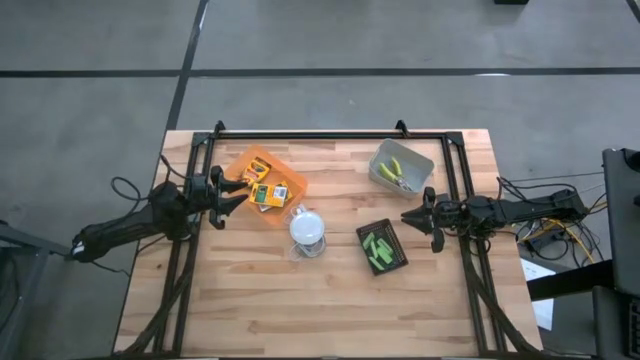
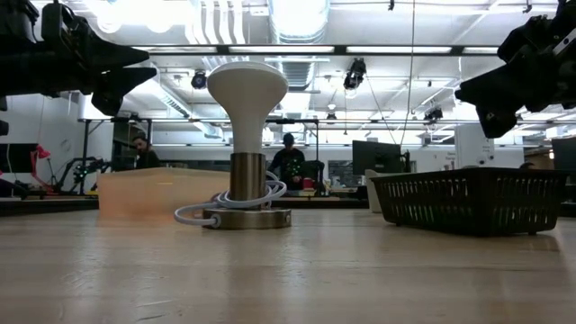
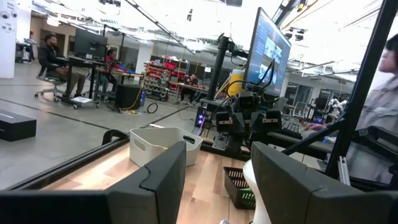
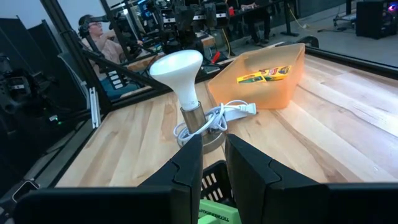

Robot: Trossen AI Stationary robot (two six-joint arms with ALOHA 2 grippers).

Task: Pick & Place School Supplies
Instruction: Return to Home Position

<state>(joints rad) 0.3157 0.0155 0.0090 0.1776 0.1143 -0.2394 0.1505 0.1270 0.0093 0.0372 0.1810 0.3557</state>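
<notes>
Yellow-and-green printed boxes (image 1: 262,190) lie in the orange tray (image 1: 283,170), and they also show in the right wrist view as boxes (image 4: 264,74). Bright green chunks (image 1: 380,248) sit in the black tray (image 1: 398,232). Tools with yellow-green handles (image 1: 397,172) lie in the grey tray (image 1: 418,158). My left gripper (image 1: 228,195) hovers open and empty at the orange tray's left side, raised above the table (image 2: 126,72). My right gripper (image 1: 410,216) hangs nearly shut and empty just right of the black tray, also raised (image 2: 477,94).
A white domed bulb on a metal base (image 1: 308,228) with a coiled white cord (image 4: 214,115) stands mid-table between the orange and black trays. A dark frame rail (image 1: 330,135) runs along the far edge. Bare wood (image 1: 300,310) fills the near half. People sit in the room beyond the table.
</notes>
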